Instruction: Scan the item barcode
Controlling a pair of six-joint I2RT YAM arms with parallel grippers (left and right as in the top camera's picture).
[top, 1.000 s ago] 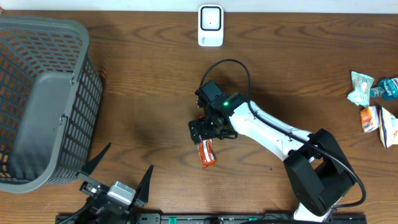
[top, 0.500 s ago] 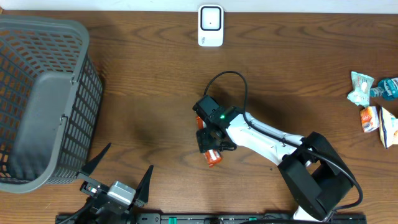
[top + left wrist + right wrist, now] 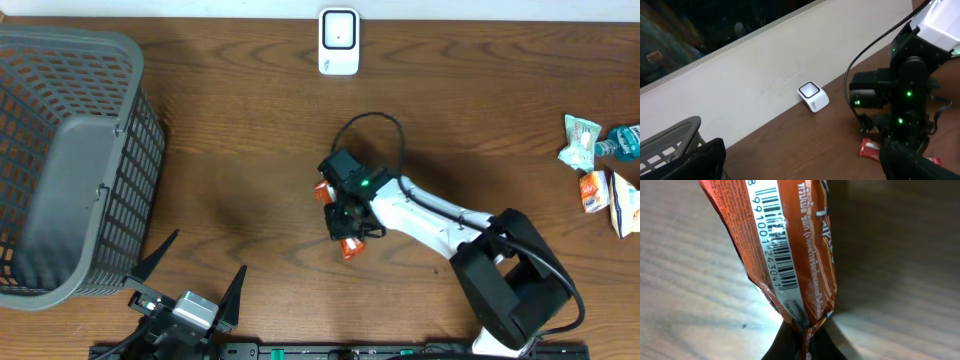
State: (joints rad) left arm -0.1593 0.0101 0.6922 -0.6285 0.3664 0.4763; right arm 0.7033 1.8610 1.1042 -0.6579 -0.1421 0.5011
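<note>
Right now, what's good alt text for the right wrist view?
An orange-red foil snack packet fills the frame, its white barcode strip facing the camera. The right gripper pinches its lower end above the brown wooden table.

From overhead the packet [image 3: 348, 250] is mostly buried under the right gripper [image 3: 345, 226], just its two orange ends poke out, and the snacks [image 3: 579, 142] at the right edge are too small to read, with one clipped there. Basket [image 3: 100, 60] runs off the left side. Right wrist cam crops the packet's top, and left wrist cam shows its own fingers [image 3: 695, 161] as dark blurs.
</note>
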